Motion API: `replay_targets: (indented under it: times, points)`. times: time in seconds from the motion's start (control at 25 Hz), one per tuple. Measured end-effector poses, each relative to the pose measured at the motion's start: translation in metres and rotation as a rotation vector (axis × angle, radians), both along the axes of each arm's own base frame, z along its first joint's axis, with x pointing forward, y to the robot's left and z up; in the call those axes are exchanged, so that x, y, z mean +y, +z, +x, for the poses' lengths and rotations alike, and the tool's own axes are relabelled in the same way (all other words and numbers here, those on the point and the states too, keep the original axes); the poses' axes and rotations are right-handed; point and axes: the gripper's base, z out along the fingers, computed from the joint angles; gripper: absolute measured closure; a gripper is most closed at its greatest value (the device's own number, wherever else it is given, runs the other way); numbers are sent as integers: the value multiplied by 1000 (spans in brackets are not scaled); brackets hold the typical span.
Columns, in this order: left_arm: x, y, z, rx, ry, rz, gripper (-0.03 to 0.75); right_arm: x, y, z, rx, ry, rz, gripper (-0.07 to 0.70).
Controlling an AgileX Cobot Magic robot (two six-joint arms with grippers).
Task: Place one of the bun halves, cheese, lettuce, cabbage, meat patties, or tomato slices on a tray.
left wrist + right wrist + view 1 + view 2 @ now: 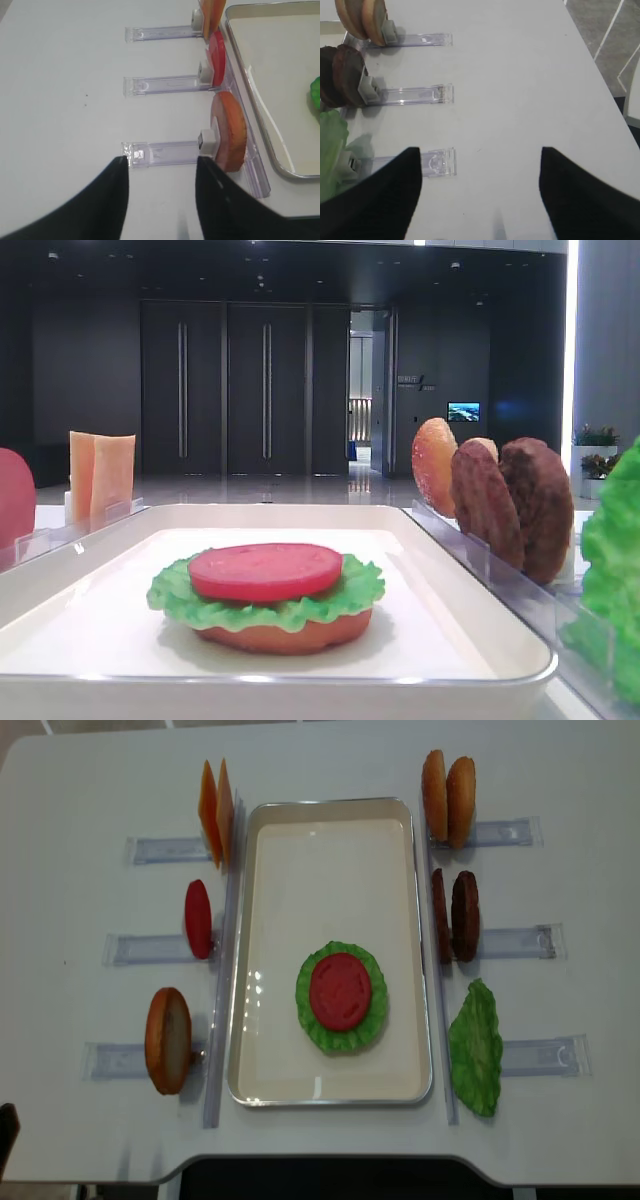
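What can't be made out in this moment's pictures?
- Overhead view: orange-brown bun base on the white rectangular tray, covered by frilly green lettuce and red tomato slice.
- Overhead view: both pincers, out of frame.
- Left wrist view: tray's far side, cut off.

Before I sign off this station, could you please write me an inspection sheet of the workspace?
Surface: white table, no spills seen.
Job's things: white tray holds a stack of bun half, lettuce and tomato slice. Left racks: cheese, one tomato slice, one bun half. Right racks: two bun halves, two meat patties, one lettuce leaf.
Clutter: nothing seen.
Claws: left claw and right claw both open, empty, above the table.
Cables: nothing seen.
Surroundings: dark lobby with doors, potted plants.
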Motion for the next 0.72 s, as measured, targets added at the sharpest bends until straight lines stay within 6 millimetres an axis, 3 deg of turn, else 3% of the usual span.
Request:
replay_targets:
  times: [0.72]
  points:
    - [1, 0, 0, -2, 16, 1, 457, 0, 0, 0, 0, 0, 0, 155]
